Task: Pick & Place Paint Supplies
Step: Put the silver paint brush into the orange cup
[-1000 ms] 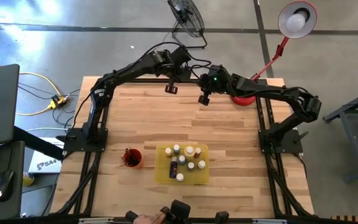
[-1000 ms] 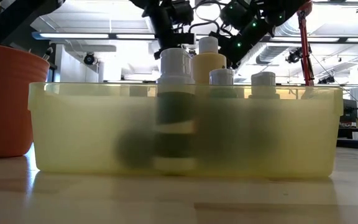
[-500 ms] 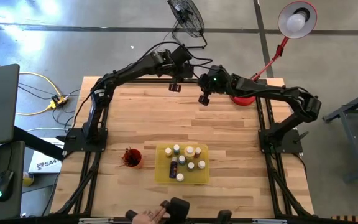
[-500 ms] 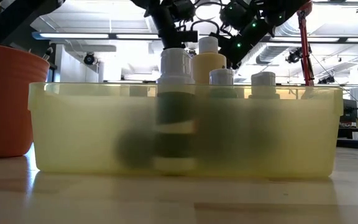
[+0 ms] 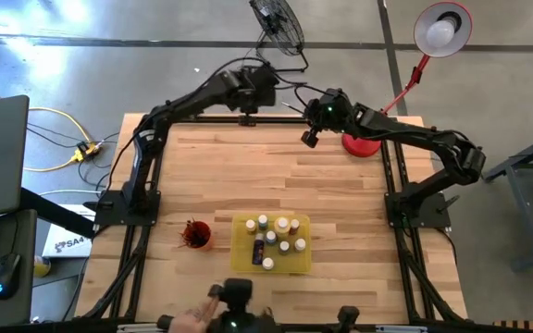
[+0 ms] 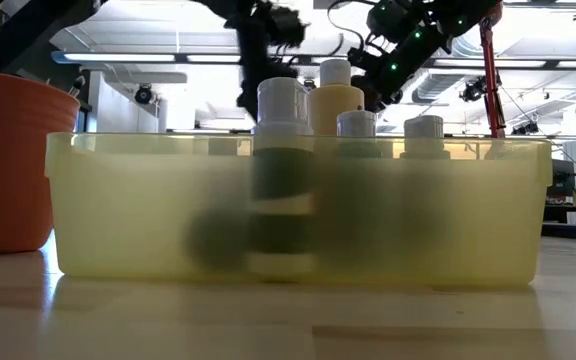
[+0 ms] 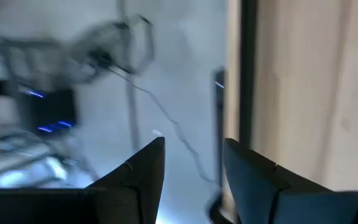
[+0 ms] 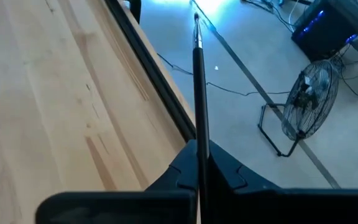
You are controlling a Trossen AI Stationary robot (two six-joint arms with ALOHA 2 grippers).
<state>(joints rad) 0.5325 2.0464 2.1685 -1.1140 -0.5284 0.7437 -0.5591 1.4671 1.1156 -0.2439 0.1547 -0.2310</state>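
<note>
Several small paint bottles [image 5: 276, 239] with pale caps stand in the yellow tray [image 5: 241, 259] near the table's front. Beside it, thin paintbrushes stick up out of the red cup [image 5: 195, 235]. My right gripper [image 5: 310, 139] hangs above the table's far edge, shut on one thin dark paintbrush [image 8: 197, 87]. My left gripper [image 5: 247, 117] is to its left over the same edge, open [image 7: 192, 163] with nothing between its fingers. In the low view the bottle caps [image 6: 284, 98] rise above the tray wall [image 6: 148, 210]. My right gripper pinches the paintbrush's shaft [image 8: 199, 138] between its two fingers. The brush runs along the fingers and sticks out well past their tips, its far end [image 8: 195, 18] over the floor beyond the table's far edge. It is lifted clear of the table.
A red lamp base [image 5: 361, 145] sits at the far right corner, close to my right arm. A black frame rail [image 8: 148, 68] runs along the far edge. A person's hand [image 5: 191, 322] shows at the near edge. Bare wood [image 5: 248, 180] lies between the grippers and the tray.
My left gripper has swung away from my right gripper toward the table's far left and has turned. My right gripper has shifted slightly toward the far right with the brush. At the near edge the person's hand has moved.
</note>
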